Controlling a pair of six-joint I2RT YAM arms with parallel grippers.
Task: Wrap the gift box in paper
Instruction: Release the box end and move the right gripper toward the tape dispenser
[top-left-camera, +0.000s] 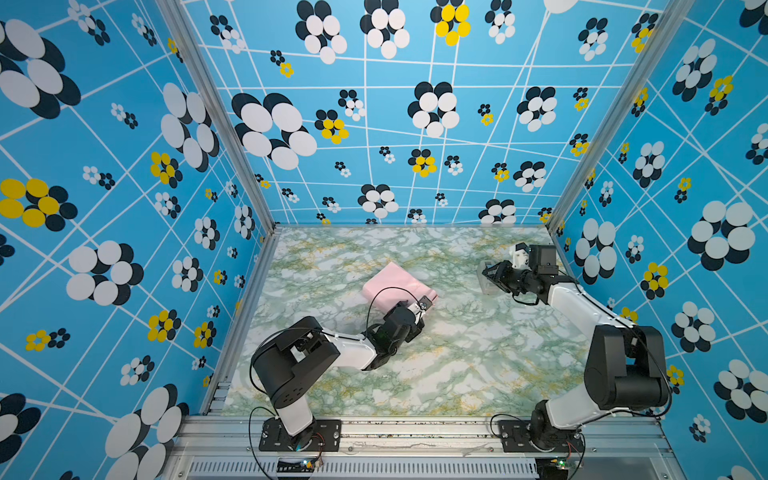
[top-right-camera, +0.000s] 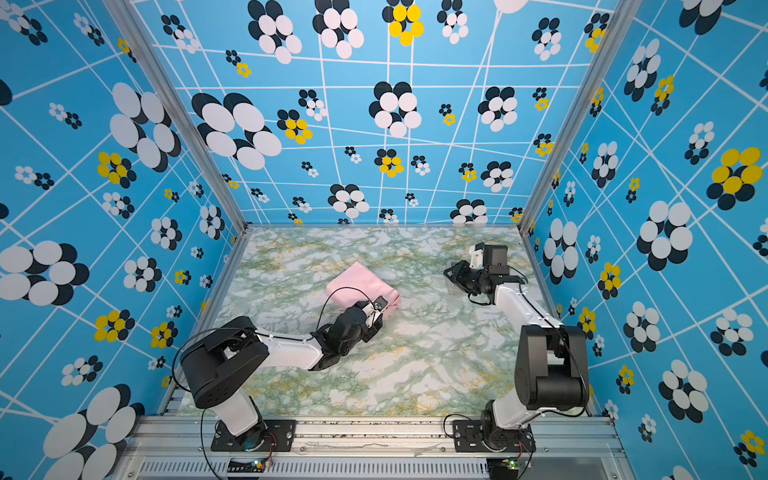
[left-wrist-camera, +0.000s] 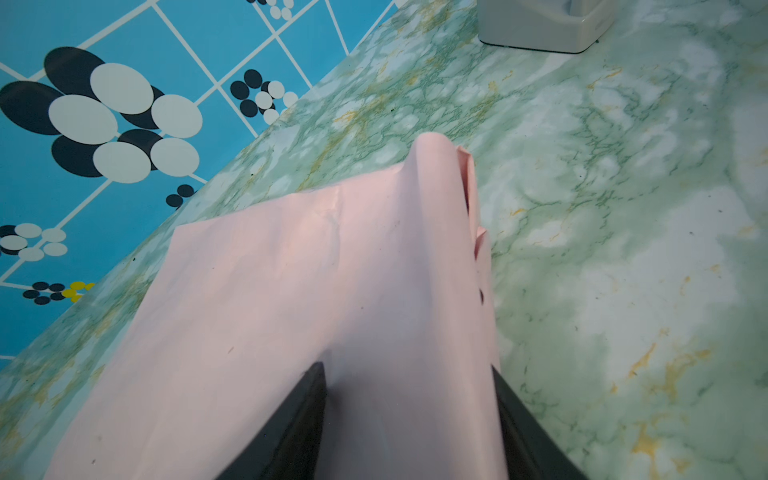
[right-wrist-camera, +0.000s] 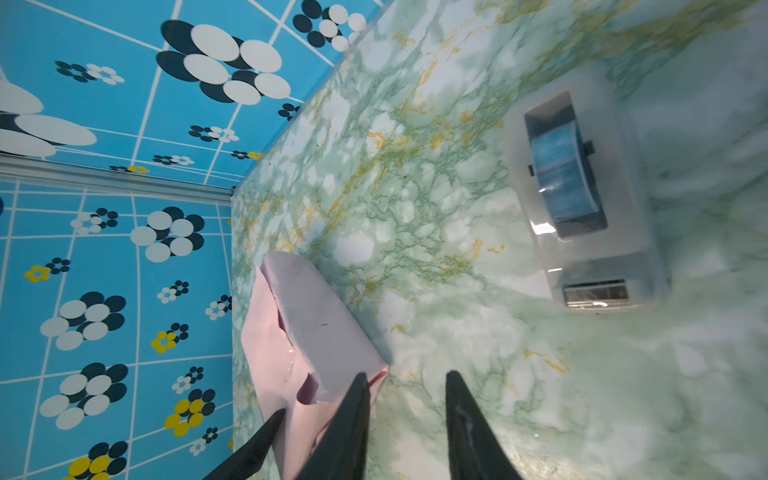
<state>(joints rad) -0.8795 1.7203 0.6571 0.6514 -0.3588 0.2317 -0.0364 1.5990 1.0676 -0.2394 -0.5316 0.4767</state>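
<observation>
The paper (top-left-camera: 390, 284) lies pink side out as a folded bundle mid-table in both top views (top-right-camera: 357, 282). The gift box is hidden under it. My left gripper (top-left-camera: 424, 302) sits at the bundle's near right end. In the left wrist view its fingers (left-wrist-camera: 407, 368) press on either side of a paper-covered ridge (left-wrist-camera: 374, 270). My right gripper (top-left-camera: 488, 274) hangs at the back right, apart from the bundle. In the right wrist view it (right-wrist-camera: 405, 374) is open, with only table between the fingers. The paper's folded end (right-wrist-camera: 316, 332) shows a small dark gap.
A white-grey tape dispenser (right-wrist-camera: 590, 249) holding a blue roll stands on the marble table (top-left-camera: 457, 353) beside my right gripper; it also shows in the left wrist view (left-wrist-camera: 540, 29). Patterned blue walls close the left, back and right sides.
</observation>
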